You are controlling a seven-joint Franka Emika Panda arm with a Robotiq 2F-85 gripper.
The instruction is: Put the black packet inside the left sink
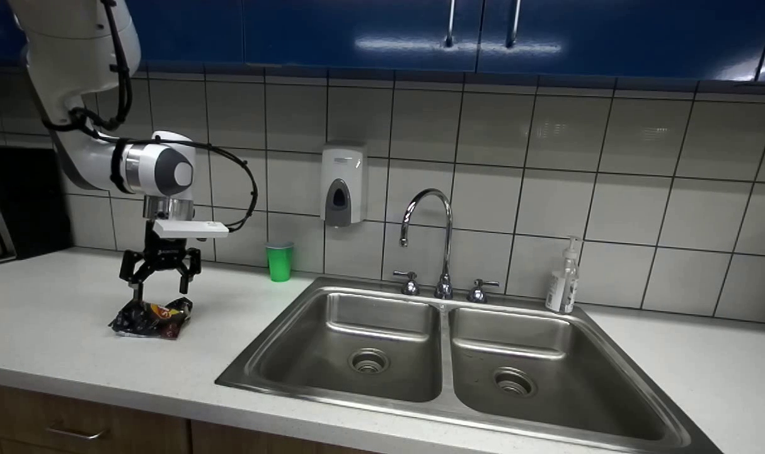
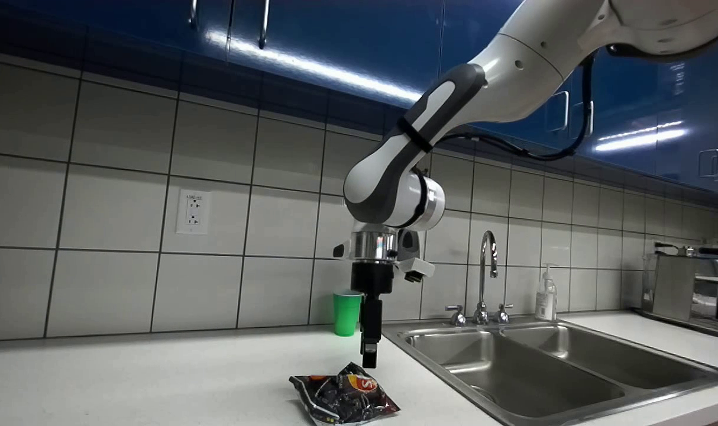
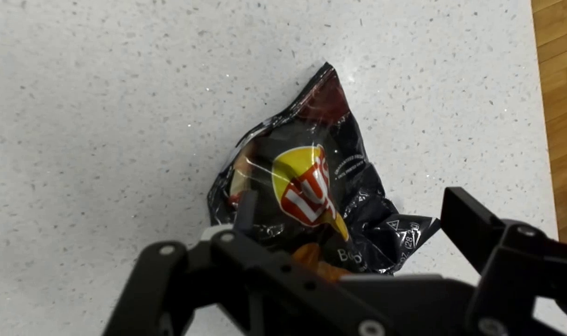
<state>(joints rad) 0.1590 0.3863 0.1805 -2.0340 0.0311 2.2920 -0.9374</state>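
Note:
The black packet, a crumpled chip bag with a yellow and red logo, lies on the white counter in both exterior views (image 1: 144, 320) (image 2: 342, 395). My gripper (image 1: 161, 294) is above it, fingers pointing down, also in an exterior view (image 2: 369, 360). In the wrist view the fingers (image 3: 349, 205) are wide apart and hold nothing. The packet (image 3: 311, 182) shows below and between them; its lower part is hidden by the gripper. The left sink (image 1: 307, 353) is the left basin of a steel double sink, and also shows in an exterior view (image 2: 548, 373).
A green cup (image 1: 280, 262) stands by the tiled wall, between packet and sink. A faucet (image 1: 446, 252) rises behind the basins. A soap bottle (image 1: 564, 280) stands at the back right. A wall dispenser (image 1: 344, 183) hangs above the cup. The counter's front edge (image 3: 542, 116) shows in the wrist view.

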